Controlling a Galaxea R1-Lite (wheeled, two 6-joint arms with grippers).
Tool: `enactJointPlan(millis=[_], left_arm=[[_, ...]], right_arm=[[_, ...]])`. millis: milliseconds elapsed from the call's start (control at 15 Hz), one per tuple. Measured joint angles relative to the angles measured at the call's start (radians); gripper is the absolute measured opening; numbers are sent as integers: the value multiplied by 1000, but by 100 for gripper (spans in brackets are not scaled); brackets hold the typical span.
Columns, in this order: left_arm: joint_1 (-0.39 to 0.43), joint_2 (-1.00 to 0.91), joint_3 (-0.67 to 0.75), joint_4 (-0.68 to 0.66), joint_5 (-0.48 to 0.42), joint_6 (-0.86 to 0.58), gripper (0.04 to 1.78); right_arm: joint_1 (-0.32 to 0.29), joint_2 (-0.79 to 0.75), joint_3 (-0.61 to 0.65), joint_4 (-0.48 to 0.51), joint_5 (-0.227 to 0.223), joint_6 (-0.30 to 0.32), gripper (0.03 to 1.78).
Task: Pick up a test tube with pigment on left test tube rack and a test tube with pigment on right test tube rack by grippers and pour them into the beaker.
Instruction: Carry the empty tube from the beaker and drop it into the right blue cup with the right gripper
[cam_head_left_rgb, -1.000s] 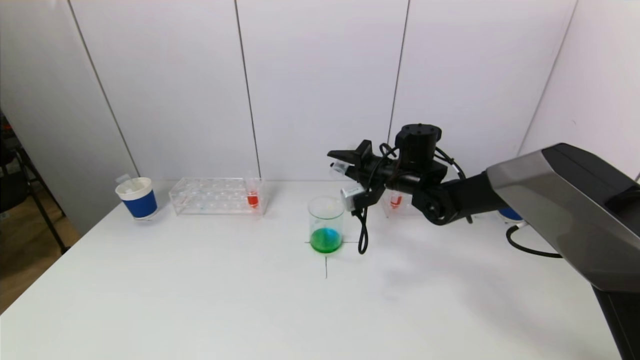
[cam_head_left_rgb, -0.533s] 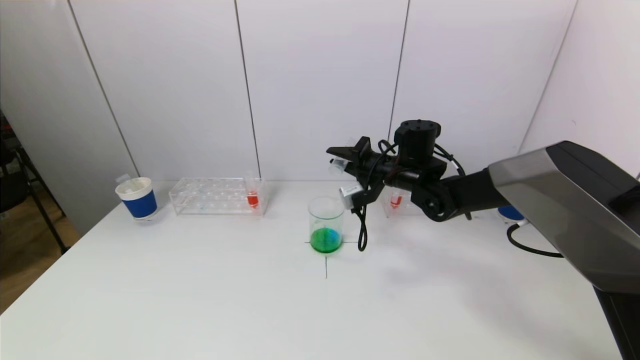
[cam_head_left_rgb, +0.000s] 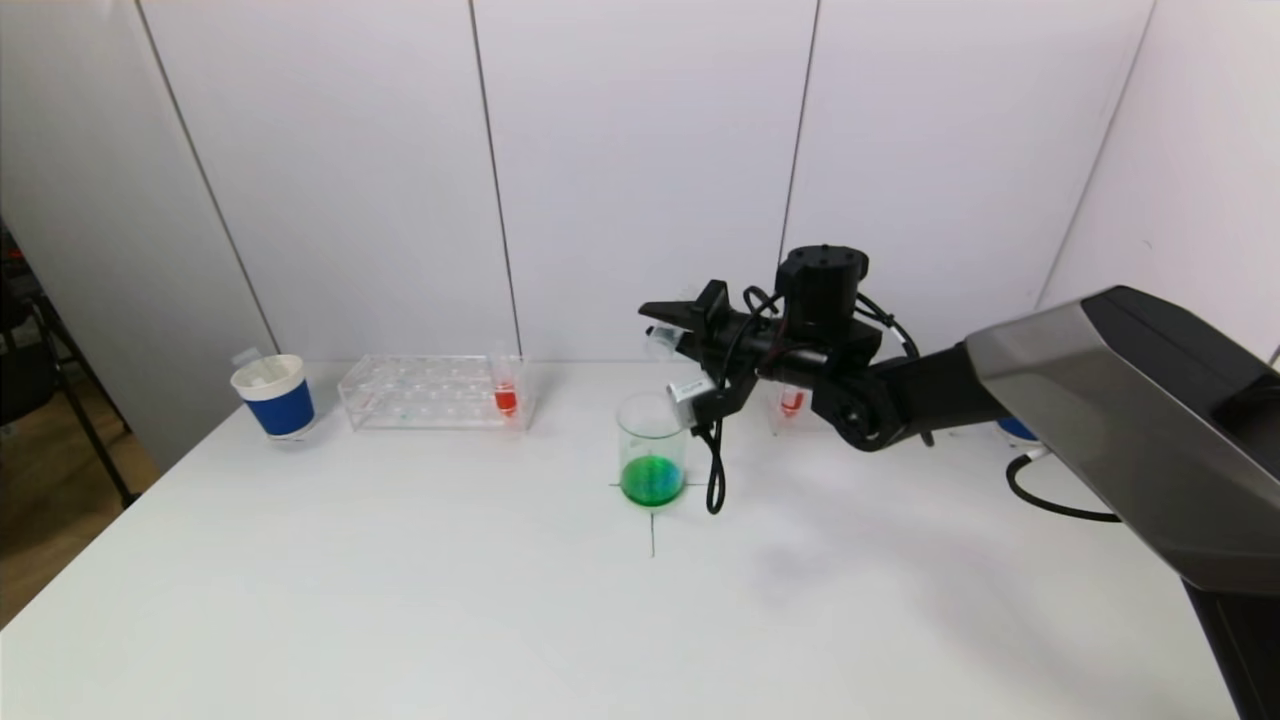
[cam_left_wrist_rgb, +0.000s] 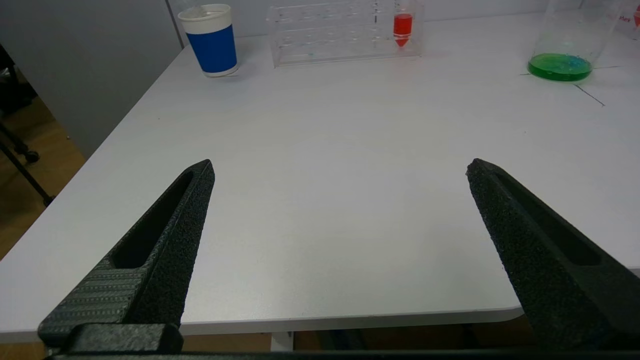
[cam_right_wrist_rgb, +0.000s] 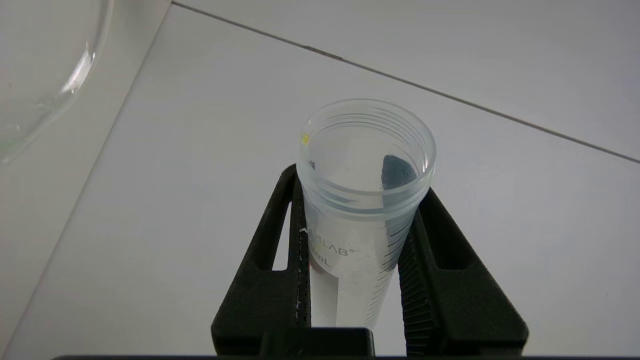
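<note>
My right gripper (cam_head_left_rgb: 668, 328) hovers just above and behind the beaker (cam_head_left_rgb: 652, 450), shut on a clear test tube (cam_head_left_rgb: 661, 342) lying nearly level. The right wrist view shows that test tube (cam_right_wrist_rgb: 350, 240) clamped between both fingers of the right gripper (cam_right_wrist_rgb: 360, 182), open mouth outward, no pigment visible inside. Green liquid fills the beaker's bottom. The left rack (cam_head_left_rgb: 420, 392) holds a red-filled tube (cam_head_left_rgb: 505, 397). Another red tube (cam_head_left_rgb: 791, 401) stands in the right rack, mostly hidden behind my arm. My left gripper (cam_left_wrist_rgb: 340, 170) is open and empty at the table's near edge, outside the head view.
A blue-and-white cup (cam_head_left_rgb: 274, 395) stands left of the left rack. A second blue cup (cam_head_left_rgb: 1020, 428) peeks out behind my right arm. A black cable (cam_head_left_rgb: 714, 470) dangles from the right wrist beside the beaker. White wall panels rise close behind the table.
My right arm has shifted slightly left with the tube. The blue patch in the beaker's liquid has partly blended into green. The left arm has not moved.
</note>
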Motion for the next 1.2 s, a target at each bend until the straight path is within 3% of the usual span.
enactJointPlan(millis=[333,533,667,867,1200], left_arm=[[0,0,0,0,0,0,176],[0,0,0,0,0,0,176],[0,0,0,0,0,0,176],[0,0,0,0,0,0,176],[0,0,0,0,0,0,176]], right_arm=[[12,0,12,-11,1,44,55],[7,0,10,-19,0,158,55],[4,-1,-4,-46,-15,289,55],[-4,-10,-39,-70,-91,521,55],[-6,-46,-112,-55,-304,921,55]])
